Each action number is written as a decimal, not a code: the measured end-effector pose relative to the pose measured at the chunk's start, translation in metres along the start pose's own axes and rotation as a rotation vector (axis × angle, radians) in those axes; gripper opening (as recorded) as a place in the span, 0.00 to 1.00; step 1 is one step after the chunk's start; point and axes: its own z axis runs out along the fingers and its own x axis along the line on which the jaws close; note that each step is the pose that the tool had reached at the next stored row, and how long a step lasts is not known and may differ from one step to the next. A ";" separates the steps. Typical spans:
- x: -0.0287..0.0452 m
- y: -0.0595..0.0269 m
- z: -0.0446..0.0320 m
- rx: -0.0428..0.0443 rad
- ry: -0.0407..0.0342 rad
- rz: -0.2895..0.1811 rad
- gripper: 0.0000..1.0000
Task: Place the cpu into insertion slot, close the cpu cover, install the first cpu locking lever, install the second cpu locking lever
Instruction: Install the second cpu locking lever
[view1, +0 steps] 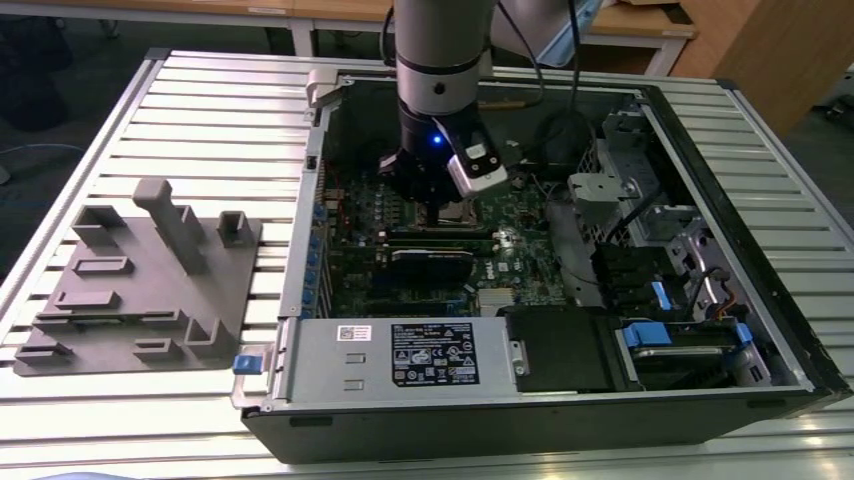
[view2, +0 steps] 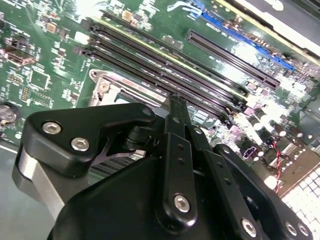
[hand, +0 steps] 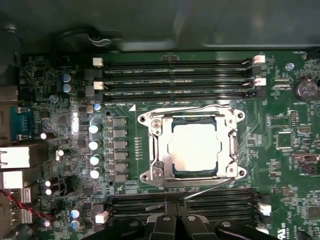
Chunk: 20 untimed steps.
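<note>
Arm vertical, gripper (view1: 434, 205) low over cpu (hand: 194, 148), cpu cover (hand: 231, 145) closed.

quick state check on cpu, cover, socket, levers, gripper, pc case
cpu: seated flat in the insertion slot
insertion slot: occupied by the cpu
cpu cover: closed down around the cpu
locking lever: thin wire, angled across the socket's edge; cannot tell if latched
gripper: fingers together, low over the motherboard
computer case: side open

Slatted metal table (view1: 200, 110) (wooden desks (view1: 174, 12) behind).
</note>
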 end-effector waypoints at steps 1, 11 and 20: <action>0.0009 0.0000 0.0003 0.0000 -0.0001 0.000 0.11; 0.0032 -0.0001 0.0004 0.0000 0.0000 0.001 0.11; 0.0048 -0.0001 0.0047 0.0000 -0.0001 0.001 0.11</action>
